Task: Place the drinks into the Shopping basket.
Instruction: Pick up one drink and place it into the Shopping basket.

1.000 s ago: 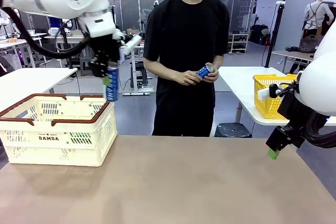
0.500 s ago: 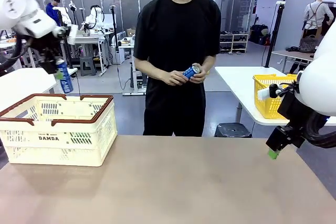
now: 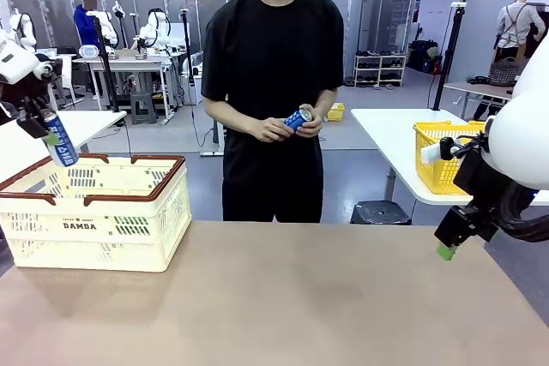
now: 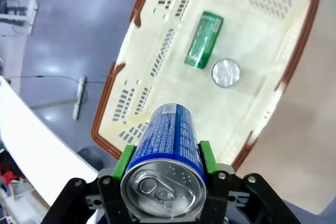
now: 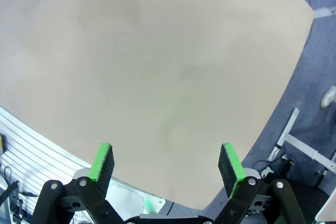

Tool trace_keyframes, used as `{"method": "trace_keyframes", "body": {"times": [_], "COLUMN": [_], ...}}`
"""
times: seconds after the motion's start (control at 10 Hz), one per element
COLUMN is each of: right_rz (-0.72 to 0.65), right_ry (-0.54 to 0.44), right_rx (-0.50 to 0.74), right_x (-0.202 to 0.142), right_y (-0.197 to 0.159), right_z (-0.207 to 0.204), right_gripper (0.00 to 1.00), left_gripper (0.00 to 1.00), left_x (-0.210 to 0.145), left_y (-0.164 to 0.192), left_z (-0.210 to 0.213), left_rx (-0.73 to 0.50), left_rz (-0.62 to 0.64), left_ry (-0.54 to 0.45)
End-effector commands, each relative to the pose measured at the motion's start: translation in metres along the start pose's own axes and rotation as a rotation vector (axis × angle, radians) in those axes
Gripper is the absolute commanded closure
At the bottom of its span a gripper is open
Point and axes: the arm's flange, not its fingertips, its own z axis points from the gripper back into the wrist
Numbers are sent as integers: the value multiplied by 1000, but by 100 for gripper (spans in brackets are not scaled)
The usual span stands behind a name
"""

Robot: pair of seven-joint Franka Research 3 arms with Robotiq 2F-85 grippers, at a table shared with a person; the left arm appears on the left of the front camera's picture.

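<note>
At the far left of the front view my left gripper [image 3: 50,135] is shut on a blue drink can [image 3: 63,151], held tilted above the back left corner of the cream Shopping basket [image 3: 96,226]. From the left wrist, the gripper [image 4: 166,157] clamps the blue can [image 4: 171,127] between green pads over the basket [image 4: 307,23]. Inside it a green can [image 4: 204,40] lies on its side beside the silver top of an upright can [image 4: 226,73]. The person holds another blue can [image 3: 298,117] in both hands. My right gripper [image 3: 449,243] hangs open at the table's right edge, its fingers [image 5: 103,162] apart over bare tabletop.
A bright yellow basket [image 3: 441,157] stands on a white side table at the right. The person stands at the far edge of the brown table [image 3: 292,297]. The basket occupies the table's left end.
My left arm has swung left with the blue can, from over the basket's right end to its far left corner. The person has shifted a little left. The right arm has not moved.
</note>
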Motion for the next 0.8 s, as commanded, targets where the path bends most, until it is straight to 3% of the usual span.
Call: {"method": "trace_keyframes", "body": {"times": [0.0, 0.1, 0.7], "right_rz": [3, 3, 3], "right_ry": [-1, -1, -1], "right_rx": [8, 8, 8], "right_x": [-2, -2, -2], "right_y": [0, 0, 0], "right_z": [-1, -1, -1], "right_gripper": [0, 0, 0], "left_gripper": [42, 42, 42], "left_x": [-8, -14, -9], "left_y": [5, 5, 2], "left_z": [5, 8, -2], "left_rx": [12, 6, -2], "left_rz": [65, 63, 31], "left_ry": [10, -22, 6]}}
